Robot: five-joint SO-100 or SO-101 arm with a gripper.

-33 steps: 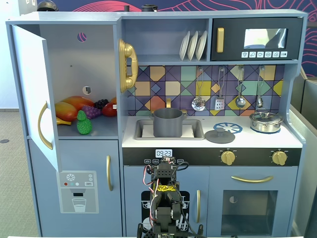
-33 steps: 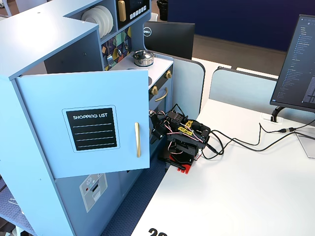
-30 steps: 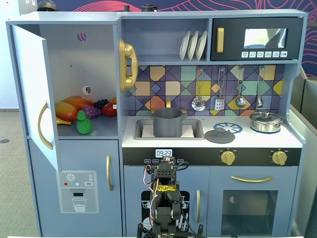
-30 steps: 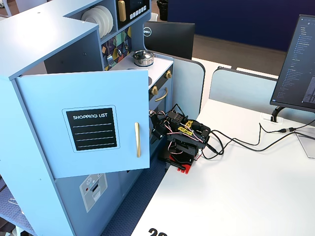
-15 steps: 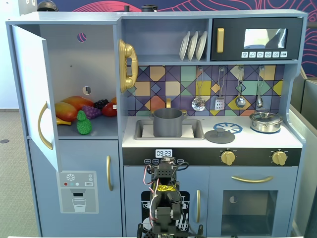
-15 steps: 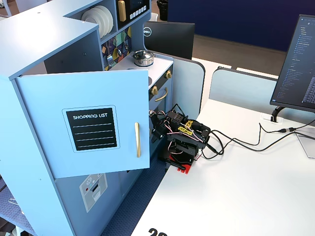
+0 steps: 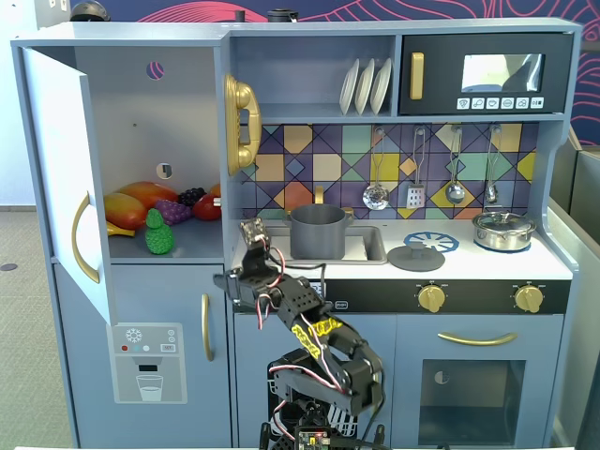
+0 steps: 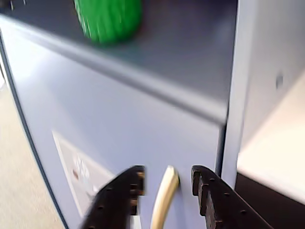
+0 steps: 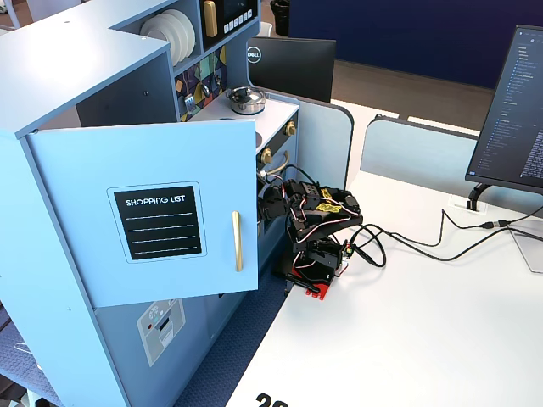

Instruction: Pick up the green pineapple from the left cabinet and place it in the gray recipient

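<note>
Wrist view crops the blurred green pineapple (image 8: pixel 108 19) at top; claw (image 8: pixel 167 183) gapes empty.

Green pineapple (image 7: pixel 158 236): one
White plates (image 7: pixel 365 85): three
Hanging utensils (image 7: pixel 456 192): four
Gold stove knobs (image 7: pixel 431 298): two
Pots (image 7: pixel 318 231): two
Fingers (image 8: pixel 212 195): two

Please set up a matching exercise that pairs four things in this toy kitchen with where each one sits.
Things:
1. green pineapple
2. gray recipient
3. silver lidded pot
4. white plates

Places:
A. on the counter at the right of the fixed front view
B. on the upper shelf, beside the microwave
C. at the front of the open left cabinet's shelf
D. in the sink

Pairs: 1-C, 2-D, 3-A, 4-B
</note>
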